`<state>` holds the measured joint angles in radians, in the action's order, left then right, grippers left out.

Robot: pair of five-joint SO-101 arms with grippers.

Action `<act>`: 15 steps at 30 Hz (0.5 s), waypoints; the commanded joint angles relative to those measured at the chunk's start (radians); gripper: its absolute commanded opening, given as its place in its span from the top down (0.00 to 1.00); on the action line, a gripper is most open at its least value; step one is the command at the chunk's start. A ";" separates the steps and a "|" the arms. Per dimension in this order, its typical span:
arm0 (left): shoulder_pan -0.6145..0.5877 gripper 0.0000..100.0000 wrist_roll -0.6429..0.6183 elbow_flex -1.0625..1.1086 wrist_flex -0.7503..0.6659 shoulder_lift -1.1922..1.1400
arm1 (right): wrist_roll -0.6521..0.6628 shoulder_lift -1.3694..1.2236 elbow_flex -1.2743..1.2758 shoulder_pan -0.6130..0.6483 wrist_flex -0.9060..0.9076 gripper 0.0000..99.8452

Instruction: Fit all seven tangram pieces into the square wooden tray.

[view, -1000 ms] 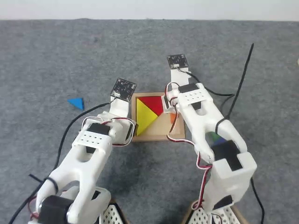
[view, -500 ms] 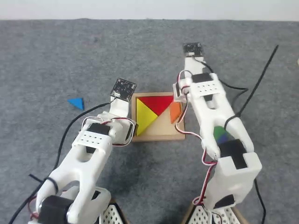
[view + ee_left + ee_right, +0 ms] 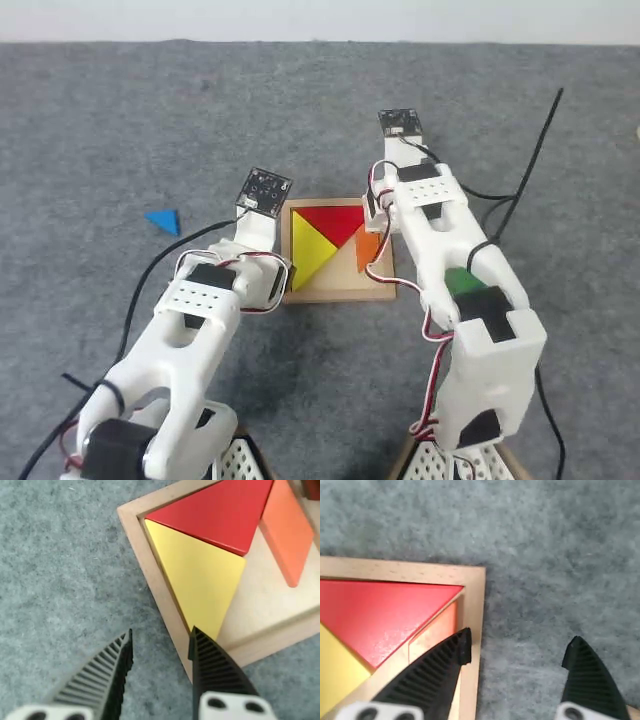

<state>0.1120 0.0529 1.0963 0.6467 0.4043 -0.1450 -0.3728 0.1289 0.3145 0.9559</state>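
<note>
Found the square wooden tray [image 3: 335,293] near the middle of the table [image 3: 120,120], between the two arms. Counted three pieces inside it: a red triangle [image 3: 330,218] along the far edge, a yellow triangle [image 3: 308,252] along the left edge and touching the red one, and an orange piece [image 3: 367,250] by the right edge, also against the red. Saw bare wood along the tray's near side. Spotted a blue triangle [image 3: 162,220] lying flat toward the table's left edge, well apart from the tray. Made out a patch of green [image 3: 460,280] under the right arm, too hidden to identify.

Located the left gripper [image 3: 161,632] at the tray's near left corner, with one finger over the rim just beside the yellow triangle's near tip and the other over the table outside the left edge. Judged its jaws parted a little, with nothing held. Could not tell whether the finger touched the rim.

Located the right gripper [image 3: 520,640] at the tray's far right corner, with one finger over the right rim beside the red triangle's point and the other over the table beyond the right edge. Judged its jaws spread wide and gripping nothing.
</note>
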 commanded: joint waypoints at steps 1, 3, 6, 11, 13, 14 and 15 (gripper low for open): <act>0.005 0.82 0.005 -0.007 -0.020 0.037 | -0.005 0.002 -0.054 0.035 0.019 0.69; 0.005 0.82 0.005 -0.007 -0.020 0.037 | -0.005 0.007 -0.069 0.025 0.028 0.69; 0.005 0.82 0.005 -0.007 -0.020 0.037 | -0.005 0.044 -0.112 -0.005 0.076 0.69; 0.005 0.82 0.005 -0.007 -0.020 0.037 | -0.005 0.159 -0.120 -0.042 0.117 0.69; 0.005 0.82 0.006 -0.007 -0.020 0.037 | -0.005 0.186 -0.075 -0.024 0.116 0.69; 0.005 0.82 0.006 -0.007 -0.020 0.037 | -0.005 0.193 -0.055 -0.007 0.116 0.69; 0.005 0.82 0.006 -0.007 -0.020 0.037 | -0.005 0.193 -0.035 0.012 0.116 0.69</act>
<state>0.1120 0.0529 1.0963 0.6467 0.4043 -0.1450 -0.2578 0.0767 0.2900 1.0618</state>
